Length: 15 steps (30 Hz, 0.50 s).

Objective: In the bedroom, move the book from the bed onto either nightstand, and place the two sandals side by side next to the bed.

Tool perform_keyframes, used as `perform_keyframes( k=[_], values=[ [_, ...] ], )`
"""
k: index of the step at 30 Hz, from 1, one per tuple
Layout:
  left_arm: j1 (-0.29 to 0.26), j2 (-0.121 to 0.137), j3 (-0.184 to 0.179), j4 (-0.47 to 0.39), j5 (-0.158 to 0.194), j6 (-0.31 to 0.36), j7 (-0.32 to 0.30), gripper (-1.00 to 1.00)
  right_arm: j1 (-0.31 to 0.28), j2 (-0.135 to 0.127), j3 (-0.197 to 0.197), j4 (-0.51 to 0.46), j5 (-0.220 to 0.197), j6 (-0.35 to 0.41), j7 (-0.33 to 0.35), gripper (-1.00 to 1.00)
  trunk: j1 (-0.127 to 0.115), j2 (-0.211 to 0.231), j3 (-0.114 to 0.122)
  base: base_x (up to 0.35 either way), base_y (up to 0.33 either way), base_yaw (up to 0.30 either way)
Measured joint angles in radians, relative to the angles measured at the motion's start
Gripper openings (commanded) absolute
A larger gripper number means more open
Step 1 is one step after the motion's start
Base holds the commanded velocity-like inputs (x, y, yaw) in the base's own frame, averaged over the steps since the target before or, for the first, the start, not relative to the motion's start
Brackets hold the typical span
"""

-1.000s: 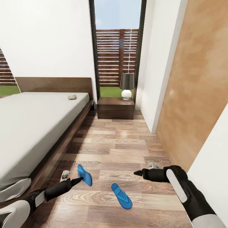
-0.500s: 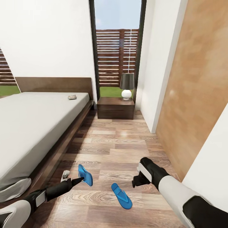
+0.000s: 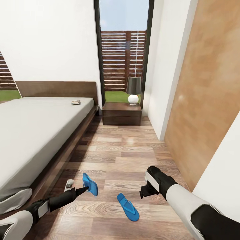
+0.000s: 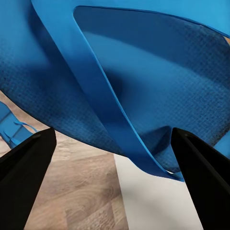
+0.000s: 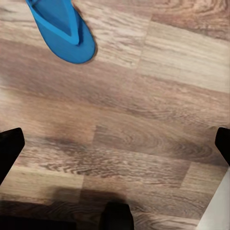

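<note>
One blue sandal hangs tilted just above the floor beside the bed, with my left gripper shut on its edge. Up close, that sandal and its strap sit between the left gripper's dark fingers. The second sandal lies flat on the planks, to the right of the first; it is seen again as the sandal. My right gripper points down at bare floor beside it, open and empty, its spread showing as the right gripper. The book lies on the mattress near the headboard. The nightstand stands beyond the bed.
A dark-shaded lamp sits on the nightstand before a tall window. A wood-panelled wall and a white corner bound the aisle on the right. A small grey-white part of my left gripper's wrist shows by the bed frame.
My right arm swung from pointing left over the floor to pointing down beside the second sandal, then held still. The held sandal shifted slightly.
</note>
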Motion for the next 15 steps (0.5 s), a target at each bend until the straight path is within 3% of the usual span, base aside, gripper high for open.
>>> perform_keyframes(
  k=[15],
  values=[
    [0.001, 0.0, 0.0, 0.0, 0.0, 0.001, 0.0, -1.0, 0.0, 0.0, -0.004, 0.006, 0.007, 0.0, -0.004, 1.0, 0.0, 0.0, 0.0, 0.159, 0.0, 0.0]
  ],
)
